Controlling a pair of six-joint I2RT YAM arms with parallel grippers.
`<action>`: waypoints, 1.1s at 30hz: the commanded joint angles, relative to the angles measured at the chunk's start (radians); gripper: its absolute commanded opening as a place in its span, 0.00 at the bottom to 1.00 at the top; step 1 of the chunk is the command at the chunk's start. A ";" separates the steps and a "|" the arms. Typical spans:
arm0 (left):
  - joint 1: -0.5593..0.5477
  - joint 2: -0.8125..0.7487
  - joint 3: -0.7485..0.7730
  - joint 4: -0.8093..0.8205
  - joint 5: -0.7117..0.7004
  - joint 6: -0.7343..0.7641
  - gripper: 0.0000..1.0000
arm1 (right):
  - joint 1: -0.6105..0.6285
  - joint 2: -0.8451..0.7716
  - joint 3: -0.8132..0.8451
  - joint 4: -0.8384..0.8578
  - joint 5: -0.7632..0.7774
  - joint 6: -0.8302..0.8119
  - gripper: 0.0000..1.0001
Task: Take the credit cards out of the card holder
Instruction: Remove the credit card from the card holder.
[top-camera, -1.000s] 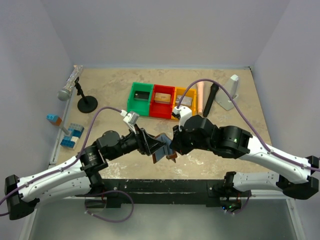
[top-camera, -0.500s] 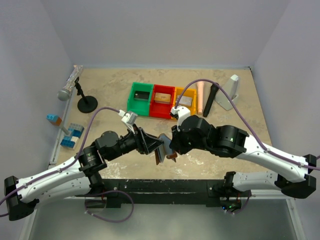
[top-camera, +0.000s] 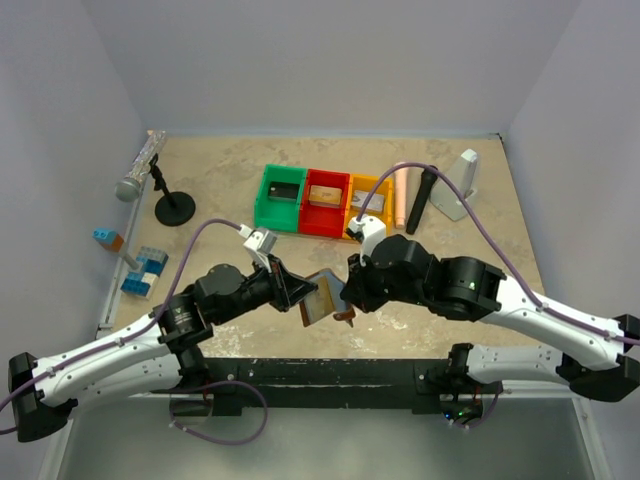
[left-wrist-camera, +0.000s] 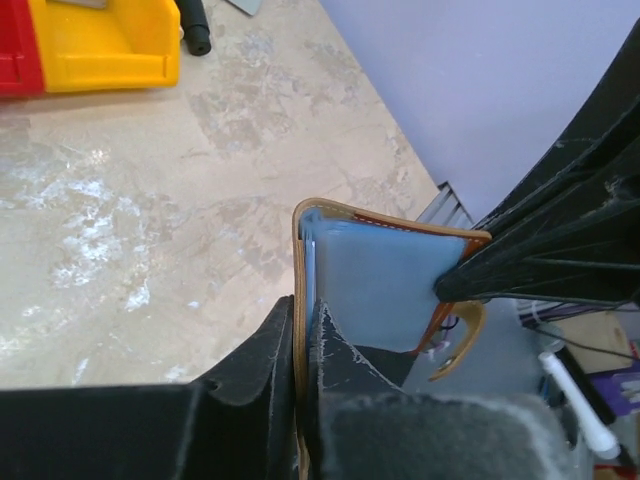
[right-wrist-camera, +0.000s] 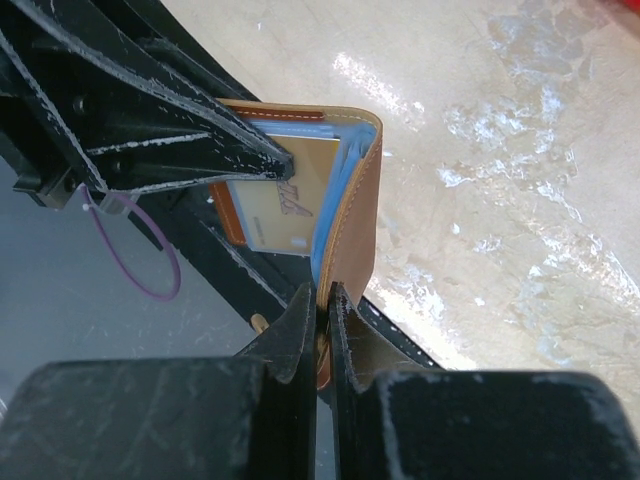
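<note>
The right gripper (right-wrist-camera: 320, 292) is clamped on the brown outer flap of the card holder (right-wrist-camera: 360, 215), its two fingers pressed onto the leather edge with no gap between them. The left gripper (left-wrist-camera: 303, 312) is likewise closed on the opposite flap, gripping it by the rim. The holder is spread open between the two arms and seems lifted off the table (top-camera: 230, 180), near its front edge. Inside, against the grey-blue lining (left-wrist-camera: 385, 285), a tan-gold card (right-wrist-camera: 285, 200) sits in a pocket with much of its face exposed; whether more lie behind it I cannot tell.

The holder looks light and floppy, curving at its fold, so tugging a flap will probably just flex it. The card looks thin, stiff and smooth, likely to slide out of a shallow pinch. It is best taken by its exposed free edge, pads flat on both faces, and drawn straight along the pocket while the other gripper holds that flap close by.

Farther back stand a green bin (top-camera: 278, 220), a red bin (top-camera: 326, 228) and a yellow bin (left-wrist-camera: 110, 60) in a row
</note>
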 joint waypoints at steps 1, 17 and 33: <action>-0.003 -0.008 -0.006 -0.006 -0.013 0.038 0.00 | 0.003 -0.049 -0.033 0.094 -0.023 -0.005 0.00; -0.001 0.156 0.154 -0.416 -0.213 -0.003 0.00 | -0.056 -0.173 -0.232 0.109 0.023 0.007 0.53; 0.115 0.570 0.192 -0.131 0.046 -0.127 0.00 | -0.102 -0.188 -0.548 0.538 -0.090 0.019 0.34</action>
